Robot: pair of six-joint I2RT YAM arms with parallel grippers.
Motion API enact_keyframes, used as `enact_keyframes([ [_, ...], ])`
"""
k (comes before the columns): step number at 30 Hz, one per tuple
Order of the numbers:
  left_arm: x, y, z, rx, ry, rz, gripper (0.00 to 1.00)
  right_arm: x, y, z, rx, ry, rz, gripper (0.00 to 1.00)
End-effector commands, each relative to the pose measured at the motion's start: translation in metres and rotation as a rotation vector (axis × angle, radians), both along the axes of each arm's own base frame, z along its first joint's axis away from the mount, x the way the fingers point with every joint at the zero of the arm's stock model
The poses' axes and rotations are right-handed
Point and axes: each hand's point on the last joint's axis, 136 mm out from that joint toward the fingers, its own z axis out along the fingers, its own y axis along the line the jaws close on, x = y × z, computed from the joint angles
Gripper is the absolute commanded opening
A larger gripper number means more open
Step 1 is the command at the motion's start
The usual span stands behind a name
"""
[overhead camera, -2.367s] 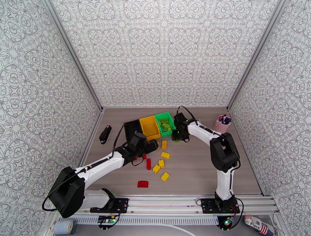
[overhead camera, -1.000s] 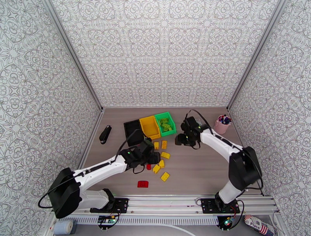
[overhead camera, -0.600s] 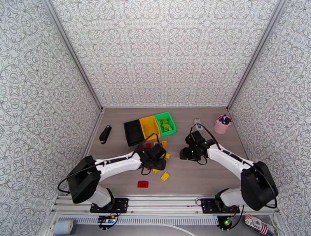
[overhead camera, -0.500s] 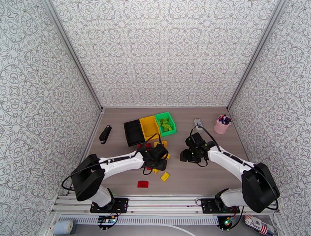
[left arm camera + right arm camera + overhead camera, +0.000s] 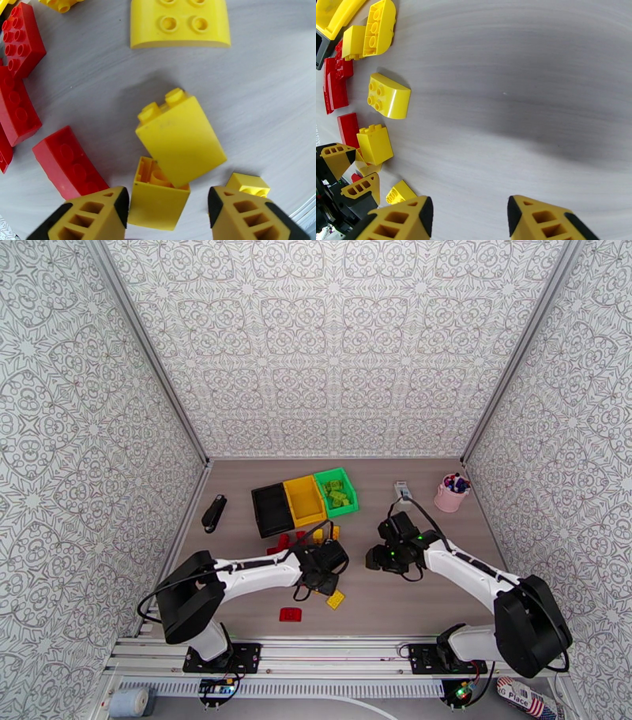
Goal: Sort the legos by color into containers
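Left claw [image 5: 168,215], seen from my own wrist, stands open, with its two yellow-and-black fingers [image 5: 94,215] set on either side of a yellow brick [image 5: 158,197]. That brick lies on its side with its hollow underside showing, and I cannot tell whether either finger touches it. A sloped yellow brick [image 5: 181,138] rests partly on top of it, its studs pointing away from me. Just to the left lies a red brick [image 5: 69,164], and three more red bricks [image 5: 17,106] sit beyond it at the frame edge. A rounded yellow brick [image 5: 179,23] lies well apart on the far side, and a small yellow brick [image 5: 249,184] sits just beside my other finger. My right claw [image 5: 468,221] is also open and grips nothing. It hangs over a bare stretch of the table [image 5: 533,98], and the loose bricks lie off to its left in that wrist view. From overhead, three bins stand joined in a row beyond the loose bricks: the black bin [image 5: 272,508], the yellow bin [image 5: 304,499] and the green bin [image 5: 348,494]. Green bricks [image 5: 338,496] lie inside the green bin. A lone red brick [image 5: 290,614] lies apart from the others, near the table's near edge. A pink cup [image 5: 452,494] stands at the far right.
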Motion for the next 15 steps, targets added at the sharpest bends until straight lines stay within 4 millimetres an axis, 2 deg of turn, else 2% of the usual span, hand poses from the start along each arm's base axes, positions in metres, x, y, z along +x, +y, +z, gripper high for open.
enact_keyframes([
  [1,-0.002,0.007,-0.007,0.05,-0.001,0.001,0.55,-0.002,0.004,0.0,0.024,0.007,-0.005,0.54],
  [8,-0.002,0.006,-0.013,0.078,0.011,-0.005,0.49,-0.003,0.002,0.001,0.017,0.003,-0.009,0.56],
  [11,-0.001,0.008,-0.009,0.082,-0.003,0.001,0.42,-0.003,0.001,0.002,0.015,-0.002,-0.014,0.56],
  [13,0.001,0.008,-0.003,0.074,-0.018,0.006,0.38,-0.003,0.001,0.005,0.015,-0.008,-0.017,0.61],
  [15,0.003,0.007,0.004,0.058,-0.033,0.011,0.34,-0.001,0.0,0.009,0.013,-0.018,-0.023,0.72],
])
